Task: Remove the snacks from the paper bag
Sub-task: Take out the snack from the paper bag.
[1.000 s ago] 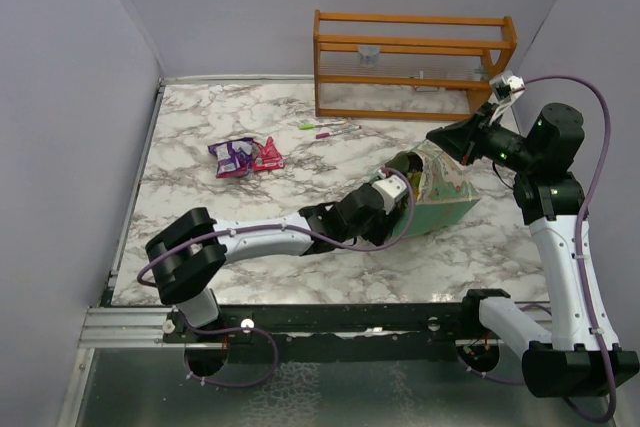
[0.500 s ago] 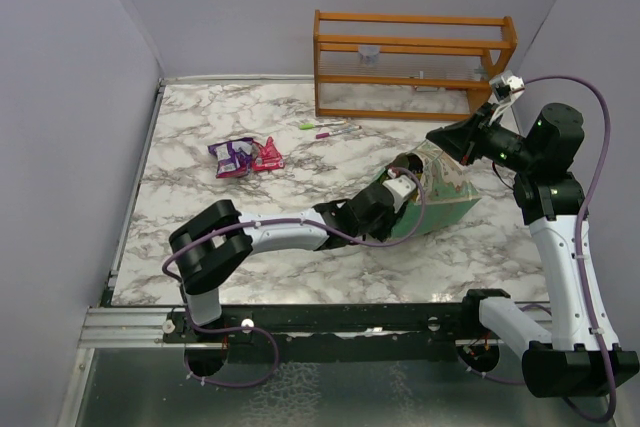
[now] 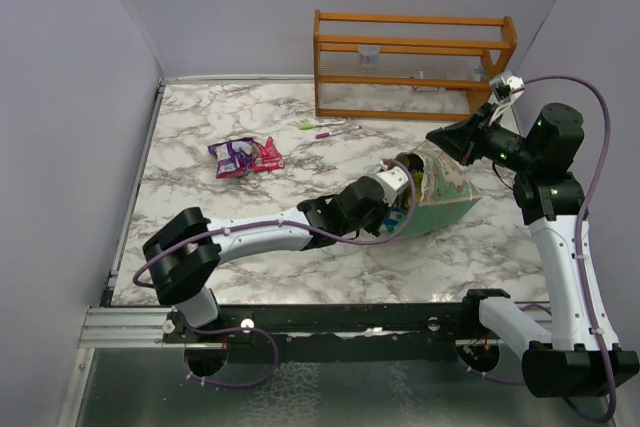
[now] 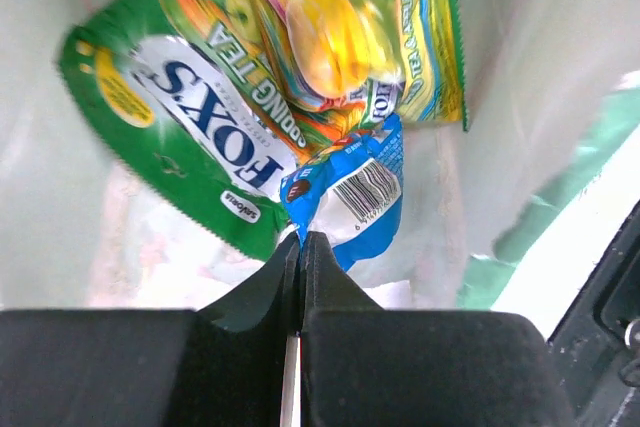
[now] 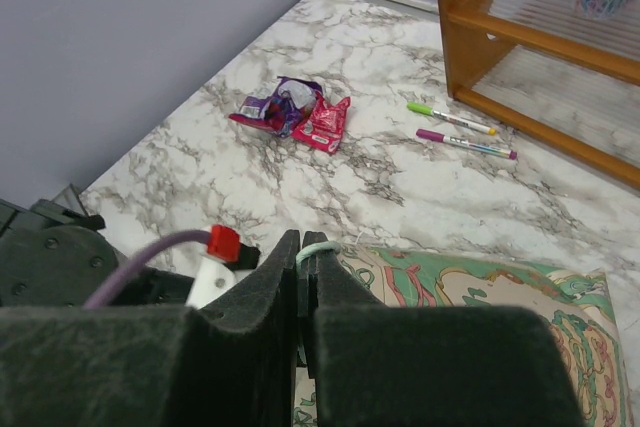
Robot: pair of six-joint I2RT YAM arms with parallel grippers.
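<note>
Left gripper clamped on blue packet inside paper bag; bag lies sideways, mouth facing left.

White link shells, black joint housings, black bases on left arm, right arm. purple cable loops along each. green light on right arm's joint. Matte black, wedge-shaped jaws. red plug ends left cable.

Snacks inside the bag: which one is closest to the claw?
The blue packet with the barcode; its corner meets the shut tips of the left claw. The green packet and yellow packet sit farther up.
</note>
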